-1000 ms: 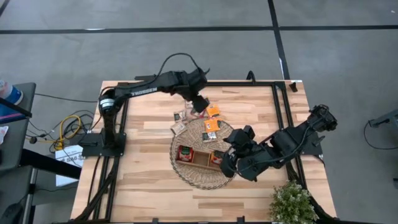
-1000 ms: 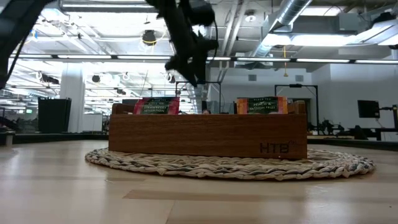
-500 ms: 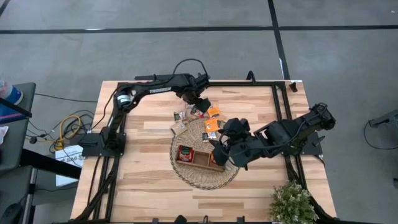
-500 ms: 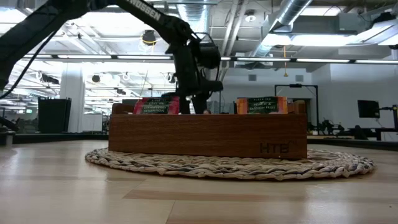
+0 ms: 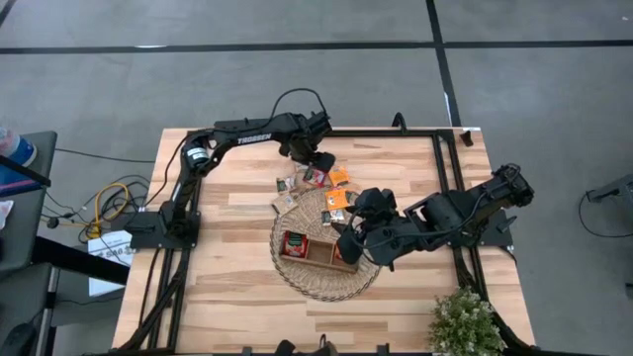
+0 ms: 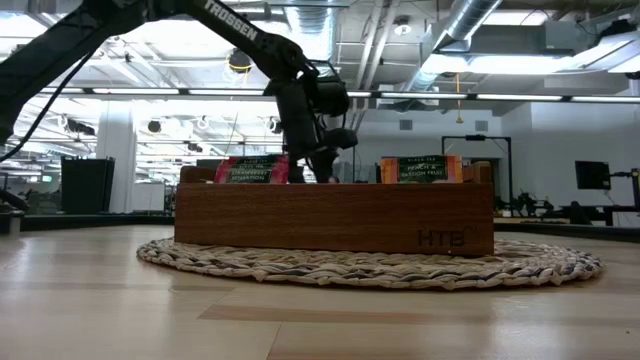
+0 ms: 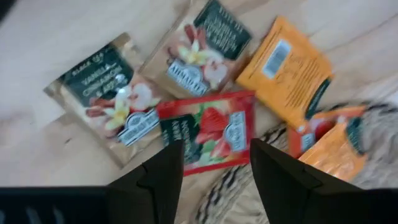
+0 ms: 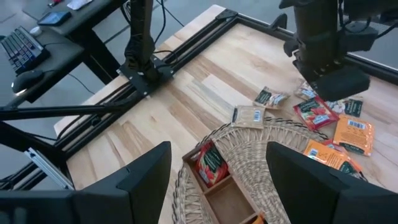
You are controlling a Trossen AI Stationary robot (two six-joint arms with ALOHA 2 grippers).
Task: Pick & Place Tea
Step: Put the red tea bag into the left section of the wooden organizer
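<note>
Loose tea sachets lie flat by the far edge of the wicker mat (image 5: 321, 285): a red one (image 7: 208, 134), pale ones (image 7: 115, 99) and orange ones (image 7: 283, 62). My left gripper (image 7: 214, 168) hangs open just over the red sachet (image 5: 315, 178), one finger toward each side of it. The brown wooden tray (image 5: 316, 252) stands on the mat with red sachets (image 6: 250, 170) and orange sachets (image 6: 420, 168) upright in its end compartments. My right gripper (image 8: 227, 186) hovers open above the tray's right end (image 5: 346, 247).
A potted plant (image 5: 463, 321) stands at the table's near right corner. Black frame rails (image 5: 450, 178) run along the table's sides and far edge. Bare wood lies to the mat's left (image 5: 227, 247). The room beyond the table shows in the low view.
My left gripper has come down toward the loose sachets at the mat's far edge and now holds low over them. My right gripper has barely moved, staying above the tray's right end.
</note>
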